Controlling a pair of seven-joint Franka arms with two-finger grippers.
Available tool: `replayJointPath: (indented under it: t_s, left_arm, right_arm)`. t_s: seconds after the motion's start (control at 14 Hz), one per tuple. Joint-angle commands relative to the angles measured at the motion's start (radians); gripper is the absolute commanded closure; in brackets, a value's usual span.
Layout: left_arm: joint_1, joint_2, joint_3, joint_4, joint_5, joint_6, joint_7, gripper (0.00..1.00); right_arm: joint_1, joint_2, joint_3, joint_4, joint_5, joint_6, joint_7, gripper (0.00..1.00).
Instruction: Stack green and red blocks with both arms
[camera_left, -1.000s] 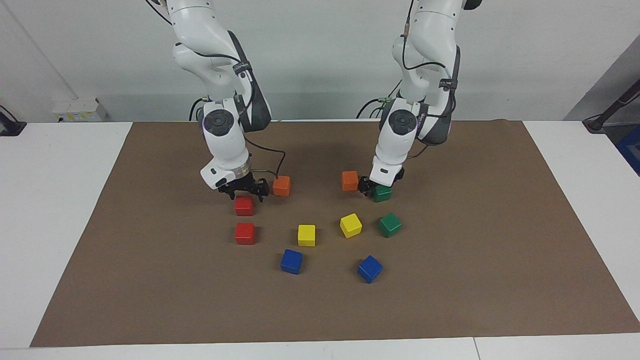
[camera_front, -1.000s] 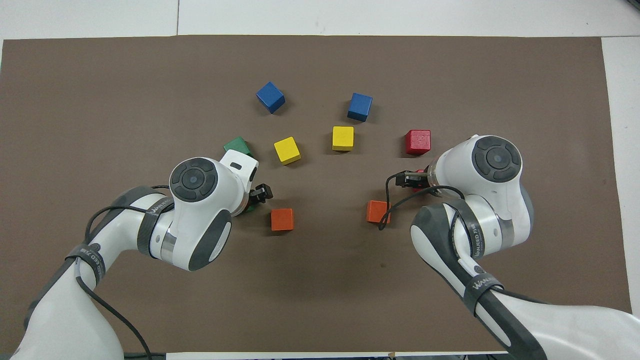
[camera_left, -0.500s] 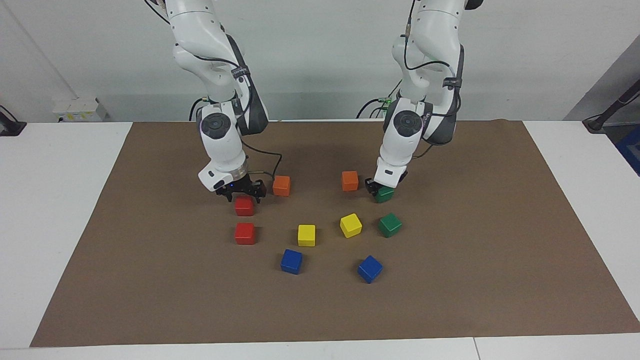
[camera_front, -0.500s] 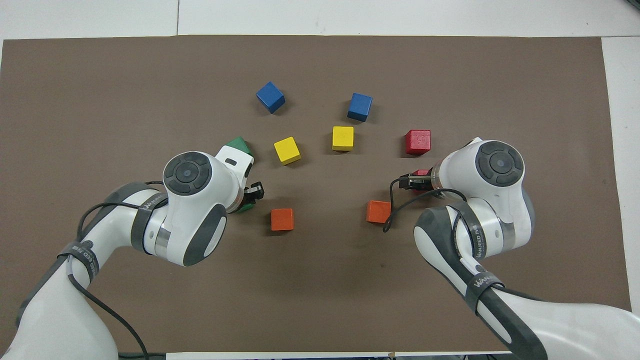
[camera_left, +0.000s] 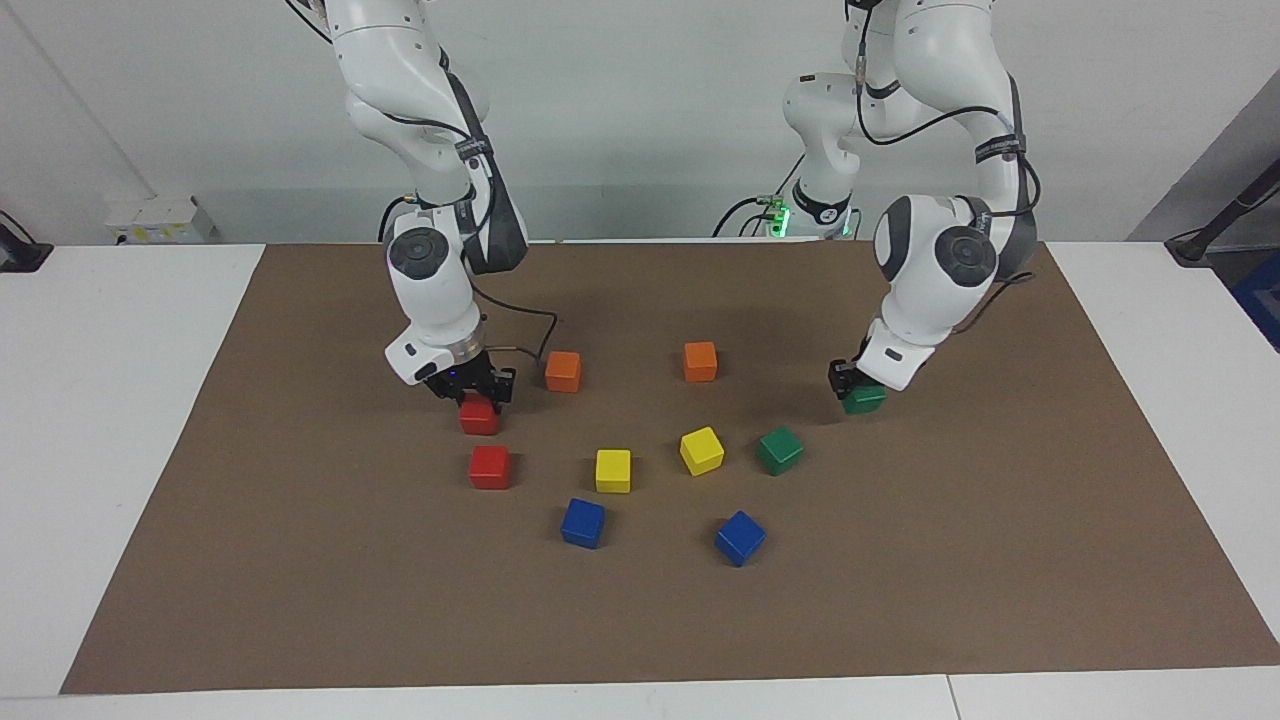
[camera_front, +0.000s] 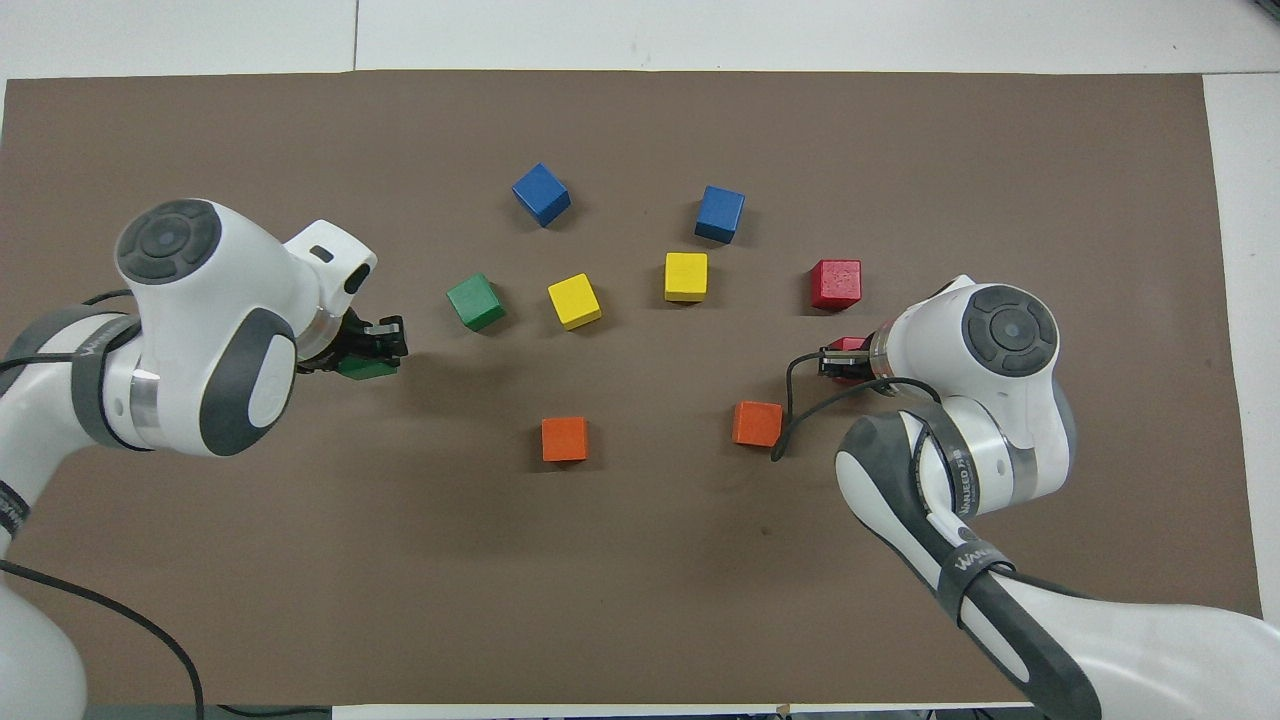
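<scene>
1. Facing view shows ten small glossy cubes with crisp edges on a matte brown mat (camera_left: 900, 560) that covers most of the white surface (camera_left: 110, 400).
2. Left gripper (camera_left: 858, 390) has its jaws pinching a dark green block (camera_left: 864, 399); the block hangs tilted just over the mat toward the left arm's end of the surface, with only its lower part showing under the white wrist.
3. Overhead view has that held green block (camera_front: 365, 369) mostly covered by the left gripper (camera_front: 372, 345), so only a sliver of green shows.
4. Second green block (camera_left: 779, 449) rests on the mat, turned at an angle, beside a yellow cube (camera_left: 701, 450).
5. Right gripper (camera_left: 477, 392) has its jaws pinching a red block (camera_left: 479, 417) from above; whether this block touches the mat or is just off it cannot be told.
6. From overhead, the right gripper (camera_front: 838, 358) and white wrist hide nearly all of the held red block (camera_front: 850, 345).
7. Other red block (camera_left: 490, 466) sits flat on the mat, farther from the robots than the held one.
8. Two orange cubes (camera_left: 563, 371) (camera_left: 700, 361) lie between the two grippers; a black cable loops from the right wrist close by the first.
9. Another yellow cube (camera_left: 613, 470) and two blue cubes (camera_left: 583, 522) (camera_left: 740, 537) lie farthest from the robots.
</scene>
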Motion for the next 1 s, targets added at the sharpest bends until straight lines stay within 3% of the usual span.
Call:
replayJointPath:
  t_s: [0.0, 0.14, 0.43, 0.93]
  left_arm:
    - [0.086, 0.006, -0.008, 0.014, 0.001, 0.024, 0.164, 1.0]
    - [0.123, 0.008, -0.008, 0.013, 0.004, 0.035, 0.189, 1.0]
    - [0.16, 0.022, -0.008, 0.013, 0.034, 0.079, 0.221, 1.0]
    - [0.221, 0.077, -0.01, 0.0, 0.093, 0.133, 0.301, 1.0]
  right_arm:
    - [-0.099, 0.012, 0.007, 0.162, 0.009, -0.169, -0.152, 1.0]
    - [-0.211, 0.018, 0.008, 0.233, 0.009, -0.227, -0.334, 1.0]
    - [-0.317, 0.032, 0.007, 0.227, 0.009, -0.195, -0.557, 1.0]
    - [-0.325, 0.041, 0.007, 0.166, 0.009, -0.153, -0.602, 1.0]
